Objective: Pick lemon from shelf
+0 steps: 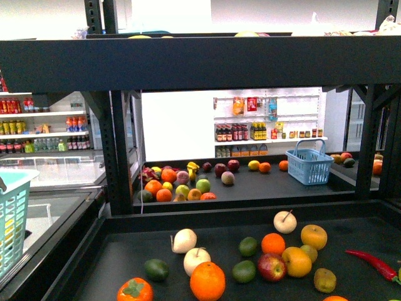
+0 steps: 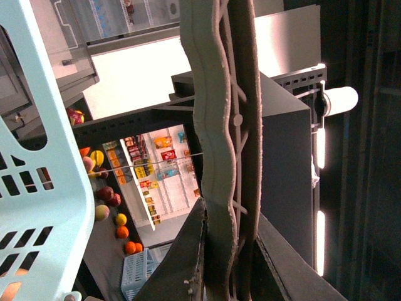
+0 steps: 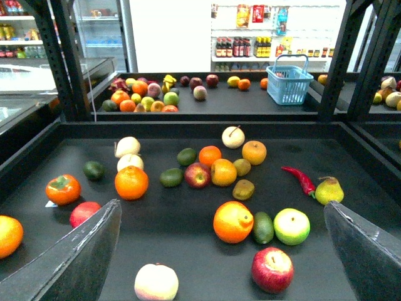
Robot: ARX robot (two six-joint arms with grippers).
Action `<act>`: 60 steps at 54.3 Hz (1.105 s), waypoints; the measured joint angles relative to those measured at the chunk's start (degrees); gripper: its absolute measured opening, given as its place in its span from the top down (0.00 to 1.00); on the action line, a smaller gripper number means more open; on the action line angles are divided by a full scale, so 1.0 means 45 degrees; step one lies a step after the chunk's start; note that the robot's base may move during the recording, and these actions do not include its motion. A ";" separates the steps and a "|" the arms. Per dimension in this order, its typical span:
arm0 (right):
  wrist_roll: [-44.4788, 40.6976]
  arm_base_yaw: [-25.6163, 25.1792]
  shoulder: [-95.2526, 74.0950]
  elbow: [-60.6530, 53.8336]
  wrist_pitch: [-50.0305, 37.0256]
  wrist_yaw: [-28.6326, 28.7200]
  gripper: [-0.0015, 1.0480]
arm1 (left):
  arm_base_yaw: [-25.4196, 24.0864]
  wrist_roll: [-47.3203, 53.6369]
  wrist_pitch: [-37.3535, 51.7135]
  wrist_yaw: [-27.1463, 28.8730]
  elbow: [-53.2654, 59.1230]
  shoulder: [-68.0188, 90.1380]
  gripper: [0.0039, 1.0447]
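Here the right gripper (image 3: 222, 205) hangs spread wide above the near tray of the shelf (image 3: 188, 128), ready to admit fruit. The left gripper (image 2: 227, 125) is closed on the handle of a pale basket (image 2: 37, 188). The lemon (image 3: 234, 81) apparently lies on the far tray, well apart.

Neither of my arms shows in the front view. My right gripper (image 3: 222, 251) is spread wide, its two dark fingers (image 3: 75, 257) well apart, poised above the shelf (image 3: 188, 128) tray, holding nothing. My left gripper (image 2: 222, 207) is closed, dark fingers (image 2: 210, 144) pressed together on the handle of the light basket (image 2: 37, 188).
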State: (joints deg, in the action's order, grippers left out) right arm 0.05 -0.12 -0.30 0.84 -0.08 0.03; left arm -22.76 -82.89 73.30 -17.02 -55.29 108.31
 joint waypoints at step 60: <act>0.0000 0.0000 -0.0005 0.0000 0.0000 0.0000 0.07 | -0.0981 -0.0044 0.0986 -0.0797 0.0379 0.1574 0.32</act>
State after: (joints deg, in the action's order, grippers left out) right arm 0.05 -0.12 -0.32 0.84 -0.08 0.03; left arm -27.18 -83.09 77.73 -20.60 -53.58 115.39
